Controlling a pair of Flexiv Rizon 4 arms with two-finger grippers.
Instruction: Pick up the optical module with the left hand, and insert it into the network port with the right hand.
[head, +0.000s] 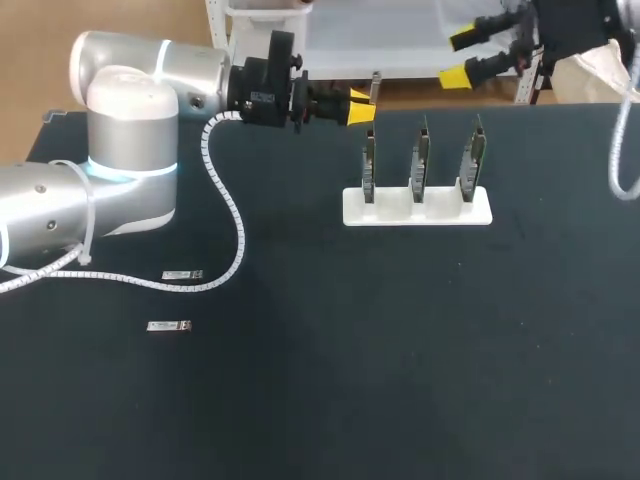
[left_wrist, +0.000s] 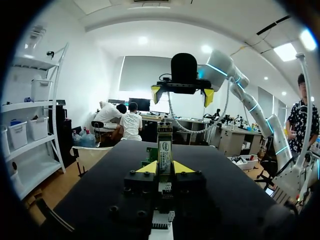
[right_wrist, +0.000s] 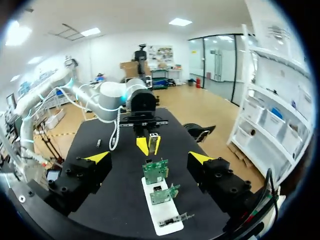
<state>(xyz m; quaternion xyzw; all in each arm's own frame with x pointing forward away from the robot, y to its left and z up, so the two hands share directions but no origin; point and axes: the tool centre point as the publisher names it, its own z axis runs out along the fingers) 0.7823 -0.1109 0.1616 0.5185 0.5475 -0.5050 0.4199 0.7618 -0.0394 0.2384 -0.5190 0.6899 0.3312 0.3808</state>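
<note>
My left gripper (head: 360, 106) hangs above the table's far edge, shut on a slim grey optical module (head: 376, 86). In the left wrist view the module (left_wrist: 165, 147) stands upright between the yellow tips of the left gripper (left_wrist: 165, 168). My right gripper (head: 460, 56) is open and empty, up at the far right, facing the left one. In the right wrist view it (right_wrist: 149, 159) looks at the module (right_wrist: 154, 136) from above the boards. A white base (head: 417, 210) carries three upright green port boards (head: 421, 160), just in front of the left gripper.
Two spare modules (head: 182, 274) (head: 168, 326) lie flat on the black table (head: 400, 350) at the left, beside my left arm's white cable (head: 232, 215). The table's back edge runs just behind the boards.
</note>
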